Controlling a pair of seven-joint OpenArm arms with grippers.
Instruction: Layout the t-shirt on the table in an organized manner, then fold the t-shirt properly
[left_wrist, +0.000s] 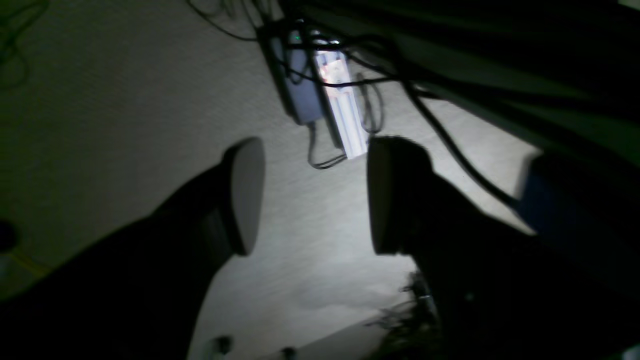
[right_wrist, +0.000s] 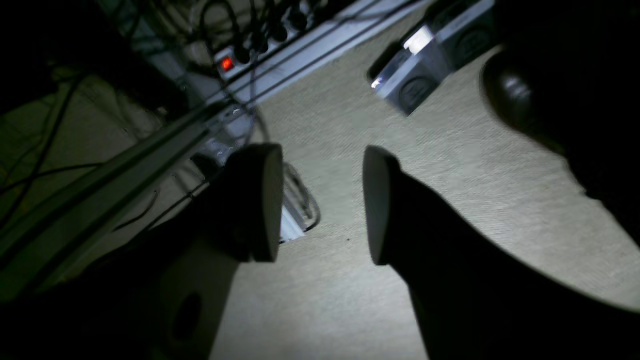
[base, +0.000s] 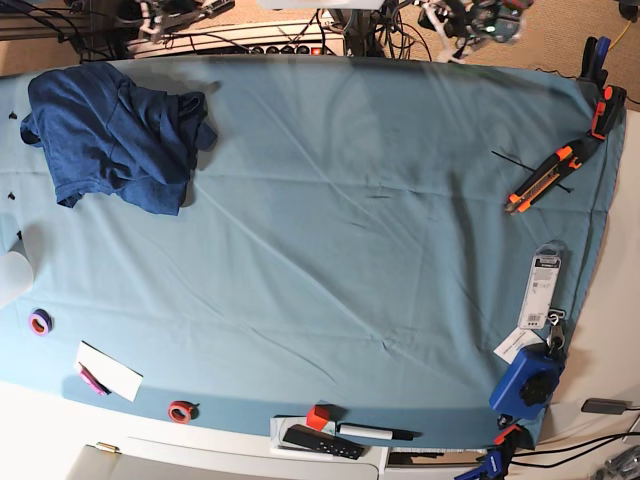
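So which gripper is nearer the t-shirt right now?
Right, probably. The t-shirt lies crumpled on the right-arm side of the table. Both arms show only at the top edge of the base view; the right gripper and left gripper both hang open over carpet and cables.

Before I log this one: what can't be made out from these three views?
- Base view: both arms show only at the top edge, so their full poses are unknown.
- Base view: the t-shirt is crumpled; sleeves and collar are lost in its own folds.
- Left wrist view: the left gripper faces dim floor; the cabled box beyond is blurred.
- Right wrist view: the right gripper likewise; no shirt visible.
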